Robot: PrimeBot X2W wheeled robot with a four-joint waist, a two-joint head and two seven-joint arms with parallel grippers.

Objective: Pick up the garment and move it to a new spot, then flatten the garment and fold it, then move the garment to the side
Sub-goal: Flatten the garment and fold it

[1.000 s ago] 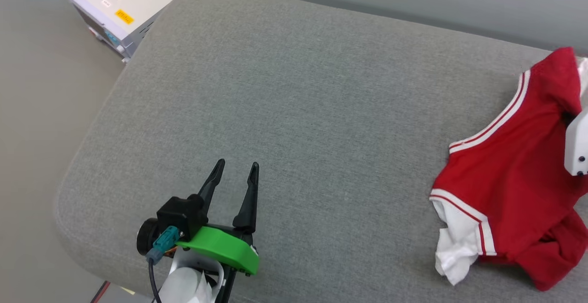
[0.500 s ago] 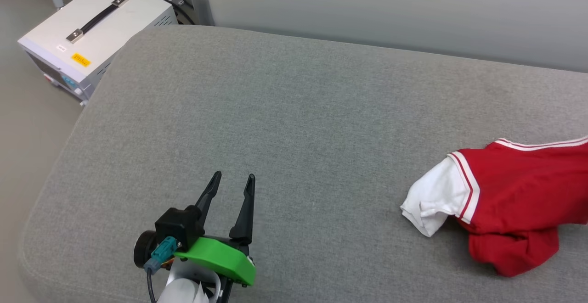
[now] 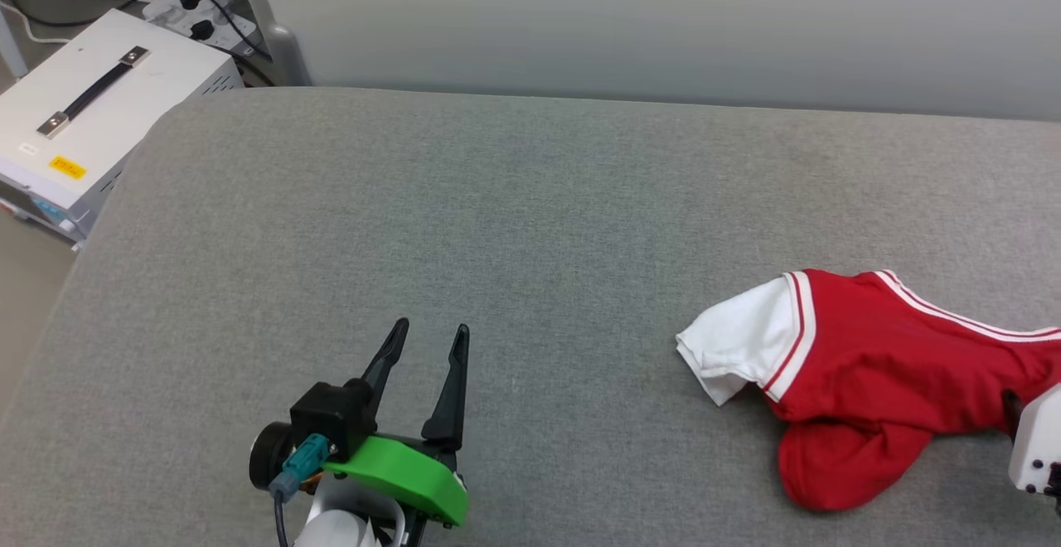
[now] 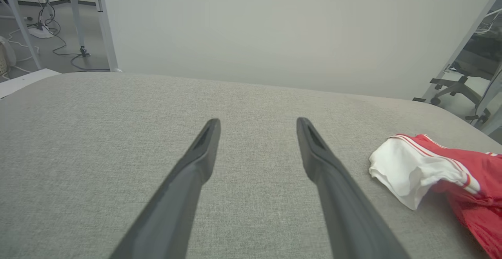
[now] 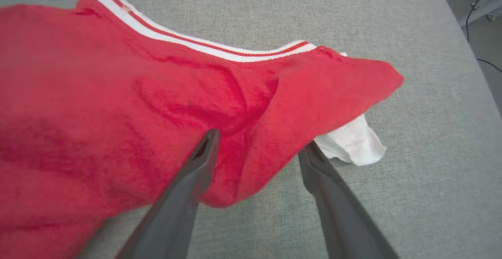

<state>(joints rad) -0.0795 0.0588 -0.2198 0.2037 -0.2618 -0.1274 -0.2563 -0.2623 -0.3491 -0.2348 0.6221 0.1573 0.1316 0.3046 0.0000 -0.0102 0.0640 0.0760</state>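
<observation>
The garment (image 3: 870,365), red with a white sleeve and red-and-white trim, lies crumpled on the right part of the grey cushion (image 3: 497,199). The left wrist view shows the garment (image 4: 462,172) at its right edge. My right gripper (image 5: 259,140) is open, its fingers spread just over a raised fold of the garment (image 5: 117,94), and no cloth is pinched. Its pale wrist (image 3: 1036,447) shows at the lower right. My left gripper (image 3: 431,331) hovers open and holds nothing over the cushion's front left, far from the garment. In its own view the left gripper (image 4: 259,122) points across bare cushion.
A white equipment box (image 3: 83,124) with a black handle stands on the floor past the cushion's left end, with a power strip and cables (image 3: 182,12) behind it. A pale wall (image 3: 663,25) runs along the far edge. An office chair (image 4: 451,88) stands beyond the right end.
The head camera has shifted. The garment, bunched up at the right edge before, now lies lower on the cushion with its white sleeve pointing left. The right gripper has opened. The left gripper has moved a little.
</observation>
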